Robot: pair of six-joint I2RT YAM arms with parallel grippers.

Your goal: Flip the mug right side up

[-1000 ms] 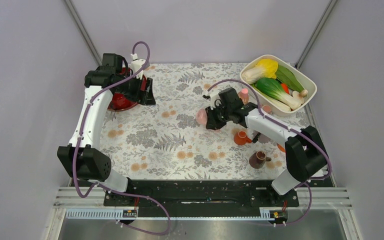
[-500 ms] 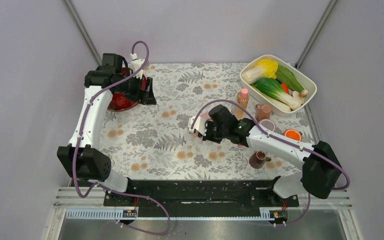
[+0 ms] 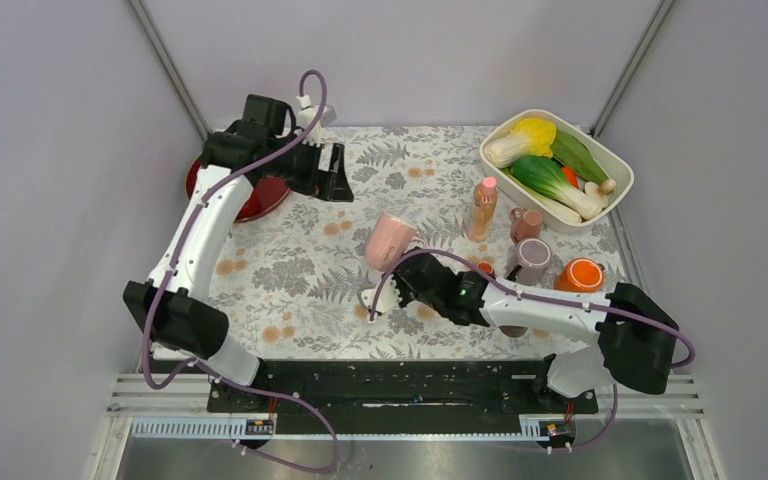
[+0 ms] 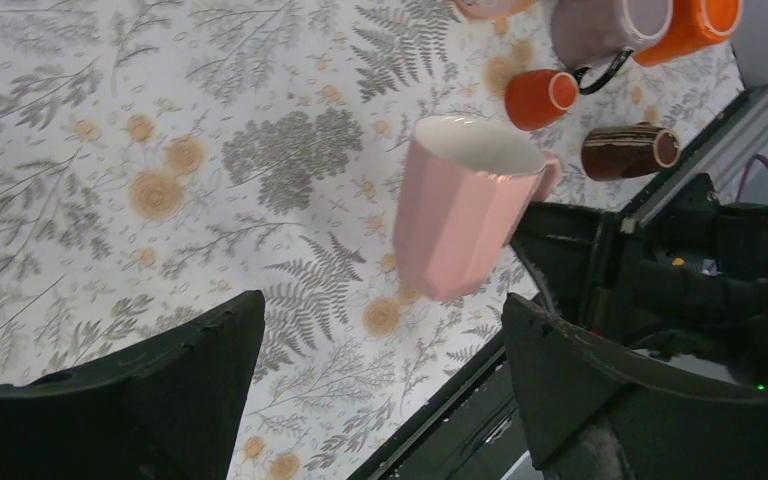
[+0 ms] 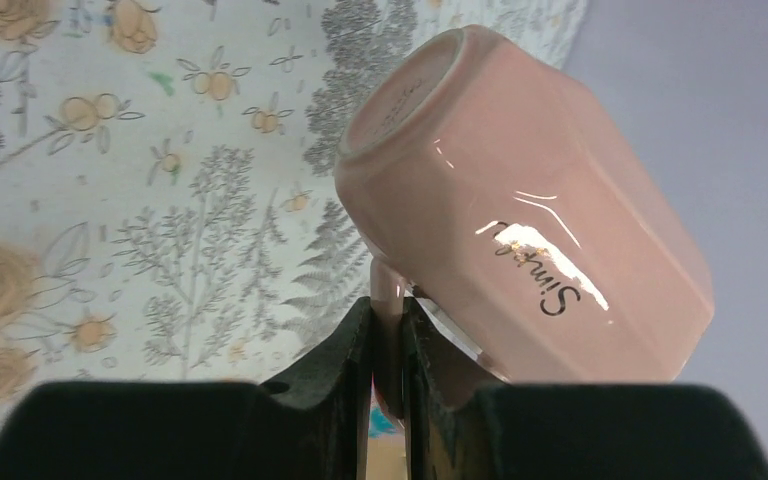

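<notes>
Pinching the side handle of the pale pink mug (image 5: 520, 210) between the two fingers of the right gripper (image 5: 389, 315), pressed tight on either face of the handle, at about the middle of the table (image 3: 290, 290). Carries it tilted rather than upright: rim above base in the left wrist view with the whitish inside just showing, base ring and black lettering on the glossy side showing in the right wrist view. The base hangs clear of the floral cloth. Reaches in low from the near right corner, passing over a dark brown mug (image 4: 628, 150) by the near edge. Holds the left gripper (image 3: 338, 178) over the far left part of the table, just beside a red dish (image 3: 263, 200), fingers spread wide with nothing between them, well apart from the mug and with its camera looking across at it. Toward the right edge, apart from the held mug: a greyish-mauve mug (image 3: 530, 260), an orange cup (image 3: 582, 273), a small orange cup (image 4: 540, 97), a small pinkish cup (image 3: 526, 222) and an upright pink-capped bottle (image 3: 482, 208). In the far right corner, a white tub (image 3: 622, 172) filled with leafy vegetables.
</notes>
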